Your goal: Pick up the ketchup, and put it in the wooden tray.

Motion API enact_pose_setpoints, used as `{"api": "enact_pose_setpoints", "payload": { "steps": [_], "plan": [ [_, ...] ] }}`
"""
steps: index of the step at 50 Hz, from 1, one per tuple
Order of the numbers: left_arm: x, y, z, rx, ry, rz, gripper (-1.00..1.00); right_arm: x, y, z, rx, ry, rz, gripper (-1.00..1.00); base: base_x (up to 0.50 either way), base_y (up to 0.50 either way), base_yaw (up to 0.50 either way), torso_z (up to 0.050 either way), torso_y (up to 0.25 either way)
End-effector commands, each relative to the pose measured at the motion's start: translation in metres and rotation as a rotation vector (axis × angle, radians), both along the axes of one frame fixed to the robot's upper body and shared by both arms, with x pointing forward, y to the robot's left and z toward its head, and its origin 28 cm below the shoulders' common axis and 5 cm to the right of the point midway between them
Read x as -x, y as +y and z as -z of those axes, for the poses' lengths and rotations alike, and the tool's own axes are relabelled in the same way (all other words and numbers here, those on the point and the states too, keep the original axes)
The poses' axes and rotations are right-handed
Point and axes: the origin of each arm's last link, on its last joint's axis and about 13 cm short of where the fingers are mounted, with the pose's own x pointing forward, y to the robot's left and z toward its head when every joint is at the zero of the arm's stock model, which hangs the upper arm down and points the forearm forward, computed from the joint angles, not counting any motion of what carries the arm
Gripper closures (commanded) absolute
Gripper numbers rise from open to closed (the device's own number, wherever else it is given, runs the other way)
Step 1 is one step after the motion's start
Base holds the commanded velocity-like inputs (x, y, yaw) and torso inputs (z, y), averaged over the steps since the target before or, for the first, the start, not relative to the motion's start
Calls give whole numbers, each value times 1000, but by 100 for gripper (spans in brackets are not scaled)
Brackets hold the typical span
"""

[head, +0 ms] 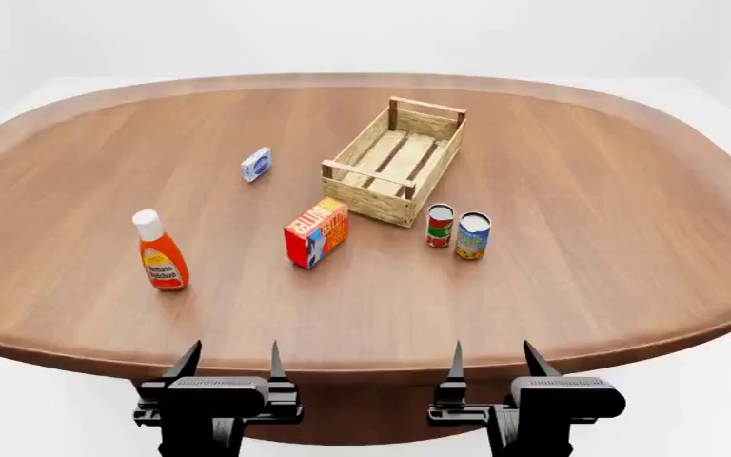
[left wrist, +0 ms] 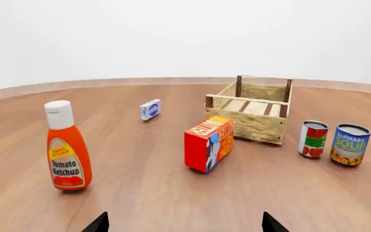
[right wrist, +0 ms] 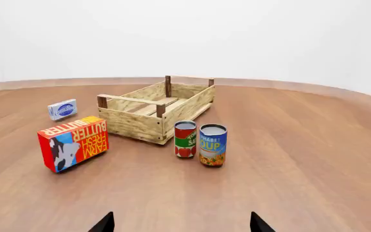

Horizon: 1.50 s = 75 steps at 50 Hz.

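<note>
Contents of the counter, listed left to right and located relative to the wooden tray.

1. The ketchup: stood upright, white cap on top, label facing the robot; well apart from the tray, to its left and nearer the robot. Nothing is touching it. The left side is the likely approach, since the left hand is set almost in line with it.
2. Small blue box: found left of the tray, level with it, apart from everything else.
3. Butter box: stood on edge just in front of the tray's near-left corner, roughly between bottle and tray; judged an obstacle to be cleared by lifting the bottle over it.
4. The wooden tray: set askew, nothing seen inside, slats bare, so room is left for the bottle.
5. Tomato can and soup can: placed side by side, nearly touching, just off the tray's near-right corner.

Left hand: released, fingers spread, parked at the counter's near edge. Right hand: likewise released and holding nothing.
</note>
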Motion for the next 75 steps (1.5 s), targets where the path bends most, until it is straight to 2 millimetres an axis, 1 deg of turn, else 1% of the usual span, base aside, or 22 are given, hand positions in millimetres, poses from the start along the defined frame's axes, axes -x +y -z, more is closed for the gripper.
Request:
{"api": "enact_pose_setpoints", "payload": {
  "steps": [1,6,13,19,23,35,40,42,48,61,75],
  "plan": [
    [0,0,-1,1,-1,1,-100,-1,1,-1,-1,-5,-1,-100,0,0,0,0,0],
    [-1,0,-6,6,-7,6,-100,-5,2,-8,-6,-22,-6,-100,0,0,0,0,0],
    [-1,-1,-10,6,-13,10,-100,-7,3,-12,-8,-29,-16,-100,0,0,0,0,0],
    [-4,-1,-17,2,-29,12,-100,-10,4,-17,1,-29,-19,-100,0,0,0,0,0],
    [-8,-2,-26,8,-49,20,-100,-14,4,-25,5,-39,-24,-100,0,0,0,0,0],
    [-19,-4,-67,32,-87,74,-100,-19,-5,-63,30,-80,-42,-100,0,0,0,0,0],
    [-24,-4,-75,34,-97,84,-100,-24,-7,-72,52,-77,-53,-100,0,0,0,0,0],
    [-25,-4,-77,34,-100,87,-100,-22,-9,-74,57,-79,-52,-100,0,0,0,0,0],
    [-25,-7,-83,17,-98,106,-100,-22,-12,-79,59,-70,-69,-100,62,0,0,0,0],
    [-27,-11,-100,34,-129,149,-100,-21,-18,-90,66,-95,-68,-100,489,0,0,0,0],
    [-26,-11,-104,41,-143,142,-100,-21,-20,-92,59,-106,-63,-100,500,0,0,0,0]
  ]
}}
